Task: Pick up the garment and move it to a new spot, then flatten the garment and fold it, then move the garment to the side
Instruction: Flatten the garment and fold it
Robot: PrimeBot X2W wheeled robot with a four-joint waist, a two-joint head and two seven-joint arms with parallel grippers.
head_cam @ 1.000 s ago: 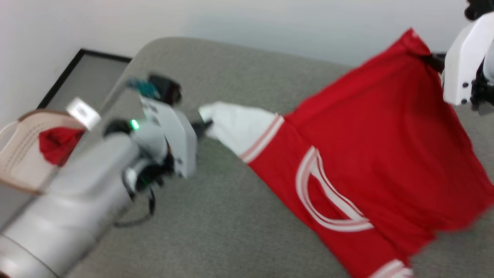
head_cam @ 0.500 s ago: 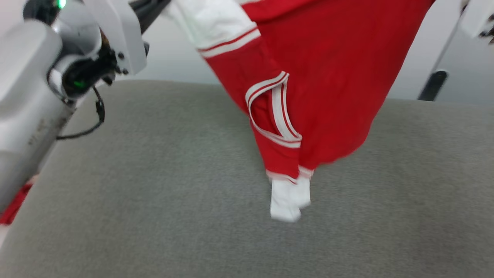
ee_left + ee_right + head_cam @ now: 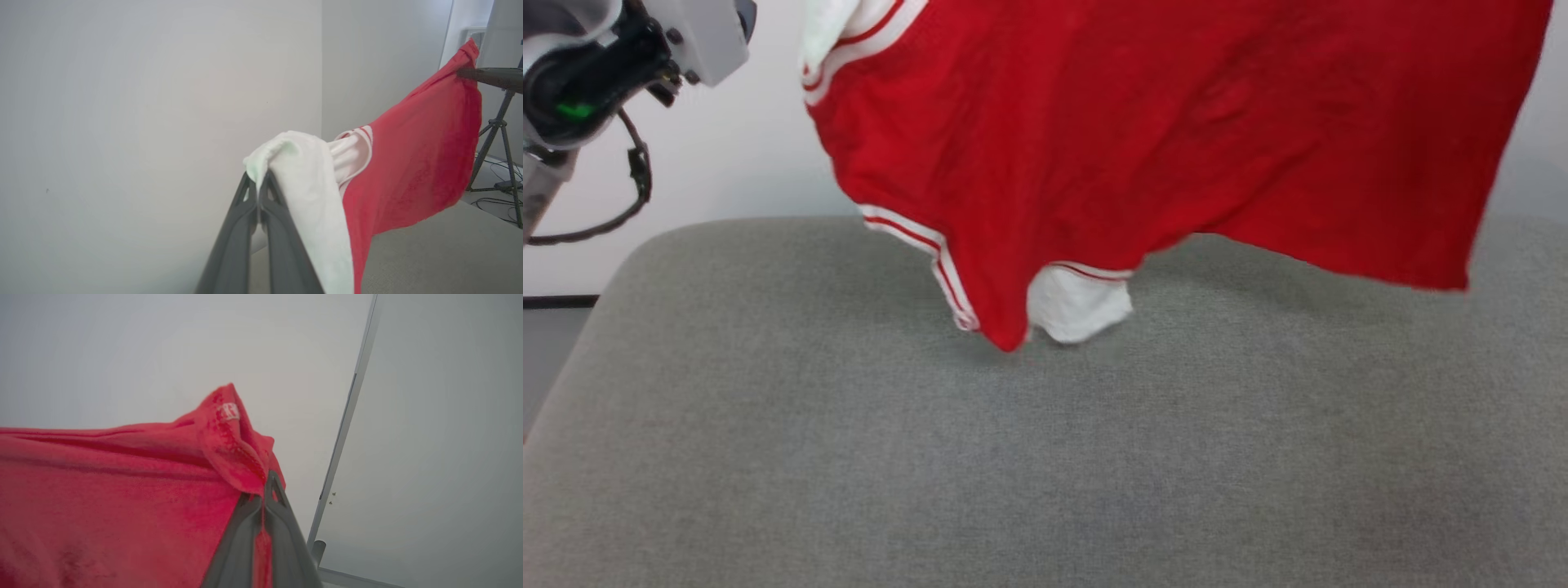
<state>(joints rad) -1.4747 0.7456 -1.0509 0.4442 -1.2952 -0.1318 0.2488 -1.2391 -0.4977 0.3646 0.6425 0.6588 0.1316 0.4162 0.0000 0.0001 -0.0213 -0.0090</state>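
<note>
The garment (image 3: 1143,139), a red jersey with white sleeves and striped trim, hangs spread in the air above the grey cushion (image 3: 1045,457). Its lowest fold and a white sleeve (image 3: 1078,306) dangle just over the cushion. In the left wrist view my left gripper (image 3: 258,179) is shut on the edge of the other white sleeve (image 3: 302,179). My right gripper (image 3: 267,479) is shut on a red hem corner (image 3: 233,441) in the right wrist view. The left wrist housing (image 3: 621,49) shows at the head view's top left.
A pale wall (image 3: 727,155) stands behind the cushion. A tripod (image 3: 496,130) with cables on the floor stands at the far right of the left wrist view. A pale panel with a grey frame edge (image 3: 347,416) rises beside the right gripper.
Both arms have lifted the garment off the cushion until it hangs stretched between them. The head camera has swung, so the basket with the red bundle has left the picture.
</note>
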